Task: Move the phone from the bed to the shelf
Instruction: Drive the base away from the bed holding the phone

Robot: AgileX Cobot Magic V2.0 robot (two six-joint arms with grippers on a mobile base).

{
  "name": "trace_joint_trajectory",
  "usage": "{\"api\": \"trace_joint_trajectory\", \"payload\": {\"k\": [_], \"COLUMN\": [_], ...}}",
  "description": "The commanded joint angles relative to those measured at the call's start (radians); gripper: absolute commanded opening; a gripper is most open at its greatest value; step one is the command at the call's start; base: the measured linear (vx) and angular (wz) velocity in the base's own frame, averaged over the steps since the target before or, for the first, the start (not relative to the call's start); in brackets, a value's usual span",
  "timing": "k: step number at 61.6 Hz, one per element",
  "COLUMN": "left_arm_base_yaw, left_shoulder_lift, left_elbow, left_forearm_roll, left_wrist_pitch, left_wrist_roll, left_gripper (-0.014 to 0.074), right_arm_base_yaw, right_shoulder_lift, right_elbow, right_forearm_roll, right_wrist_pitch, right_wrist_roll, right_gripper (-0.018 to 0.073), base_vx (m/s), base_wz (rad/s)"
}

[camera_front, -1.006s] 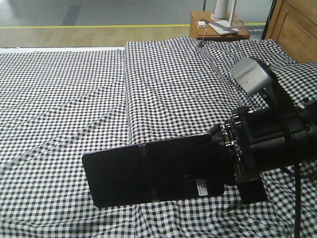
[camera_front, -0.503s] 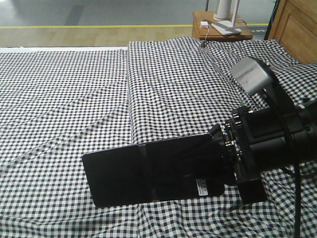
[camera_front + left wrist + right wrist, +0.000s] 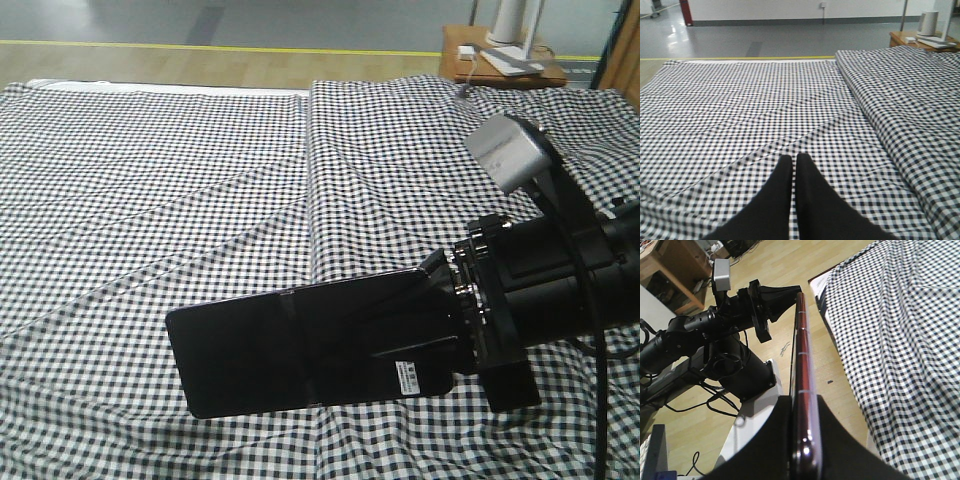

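A small wooden bench (image 3: 500, 76) is standing beyond the far corner of the bed (image 3: 150, 180), while the glossy black phone (image 3: 300, 345), white sticker (image 3: 408, 377) near one end, is hanging level above the bed, the right gripper (image 3: 802, 410) clamping its end, and the left gripper (image 3: 794, 165) is hovering over the floor just short of the bed, pinched closed, empty.

The phone (image 3: 300, 345) is glossy black and glass-smooth, with a pinkish metallic edge; its sticker (image 3: 408, 378) looks like white paper; the bed (image 3: 150, 180) is covered in wrinkled, matt checked cloth; the right arm's fingers (image 3: 835, 445) look like matt black plastic; the floor (image 3: 765, 35) beyond is grey and shiny.
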Motion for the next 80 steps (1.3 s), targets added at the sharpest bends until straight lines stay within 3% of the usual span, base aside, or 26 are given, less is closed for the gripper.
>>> {"api": "trace_joint_trajectory", "payload": {"k": [1,80], "left_arm_base_yaw": [-0.003,-0.003], "left_shoulder_lift": [-0.007,-0.007], "left_elbow": [0.002,0.002], "left_forearm_roll": [-0.007,-0.007], "left_wrist_pitch": [-0.073,-0.073], "left_wrist_roll": [-0.004,-0.004], "left_gripper": [0.0001,0.0001], "right_arm_base_yaw": [0.001,0.001], "right_shoulder_lift": [-0.025,-0.025], "right_elbow": [-0.023,-0.023], "right_forearm_roll": [0.094,0.094], "right_wrist_pitch": [0.076,0.076], "right_wrist_roll": [-0.009,-0.009], "right_gripper": [-0.0001,-0.0001], "base_vx": [-0.05,-0.09], "base_wz": [0.26,0.37]}}
